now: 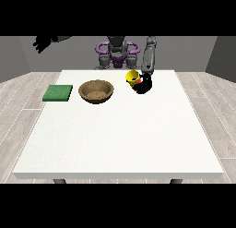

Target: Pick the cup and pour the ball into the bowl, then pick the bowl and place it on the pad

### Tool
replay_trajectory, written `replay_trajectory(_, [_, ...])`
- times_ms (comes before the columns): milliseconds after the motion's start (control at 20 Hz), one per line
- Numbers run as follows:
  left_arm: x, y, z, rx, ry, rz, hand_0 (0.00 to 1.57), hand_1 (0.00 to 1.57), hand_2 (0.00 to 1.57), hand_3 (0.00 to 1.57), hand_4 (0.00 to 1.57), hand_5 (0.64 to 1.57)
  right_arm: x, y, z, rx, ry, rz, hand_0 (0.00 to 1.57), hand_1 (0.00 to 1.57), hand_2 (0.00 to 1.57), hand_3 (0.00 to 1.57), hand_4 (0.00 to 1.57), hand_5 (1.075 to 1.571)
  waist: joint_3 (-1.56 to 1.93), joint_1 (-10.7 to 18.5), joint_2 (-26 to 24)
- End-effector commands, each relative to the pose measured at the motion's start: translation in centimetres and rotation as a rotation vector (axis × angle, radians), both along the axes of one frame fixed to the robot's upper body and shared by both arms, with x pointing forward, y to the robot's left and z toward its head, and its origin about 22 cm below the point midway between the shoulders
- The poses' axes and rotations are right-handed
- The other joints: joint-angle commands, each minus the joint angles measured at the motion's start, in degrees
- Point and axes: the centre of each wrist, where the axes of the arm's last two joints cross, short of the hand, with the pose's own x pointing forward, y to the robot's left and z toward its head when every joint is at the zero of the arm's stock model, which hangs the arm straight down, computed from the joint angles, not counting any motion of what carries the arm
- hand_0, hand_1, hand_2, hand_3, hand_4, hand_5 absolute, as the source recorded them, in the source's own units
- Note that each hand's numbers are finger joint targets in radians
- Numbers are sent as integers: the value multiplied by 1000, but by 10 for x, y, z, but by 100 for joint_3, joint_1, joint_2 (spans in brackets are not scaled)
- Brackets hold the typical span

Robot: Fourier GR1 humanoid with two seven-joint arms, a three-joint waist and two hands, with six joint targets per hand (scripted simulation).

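One of my hands, the hand at the view's right, is curling its fingers round the yellow cup, tilted just beside the wooden bowl. The green pad is lying at the view's left. The hand at the view's left is hanging raised; its fingers I cannot tell.

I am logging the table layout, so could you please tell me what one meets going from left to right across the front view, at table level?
Green pad → brown bowl → yellow cup, with the hand at the view's right curled round it. The other hand is raised off the table at the far left.
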Motion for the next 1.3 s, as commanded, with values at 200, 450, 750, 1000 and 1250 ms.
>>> replay_trajectory(200, [28,-59,34,405,24,-29,1313,1313,1571,1571,1399,1502,-2,-19,-40,32,174,-55,0,0,0,302,638,1564,17,303,-952])
replay_trajectory(450, [35,-59,31,818,50,-16,1357,1357,1571,1571,1456,1535,-6,-32,-47,29,215,-38,0,0,0,151,668,1561,42,199,-1217])
replay_trajectory(750, [44,-142,54,976,50,-60,1361,1361,1571,1571,1441,1545,-12,-59,-67,63,200,-105,0,0,0,0,688,1560,3,605,-1046])
replay_trajectory(1000, [58,-174,94,1143,73,12,1334,1334,1571,1571,1475,1535,3,-40,-76,76,221,-20,0,0,0,123,699,1561,4,206,-1108])
replay_trajectory(1250, [63,-176,93,1422,42,67,1456,1456,1571,1571,1260,1557,16,-31,-61,59,220,-15,0,0,0,177,694,1556,-5,202,-1260])
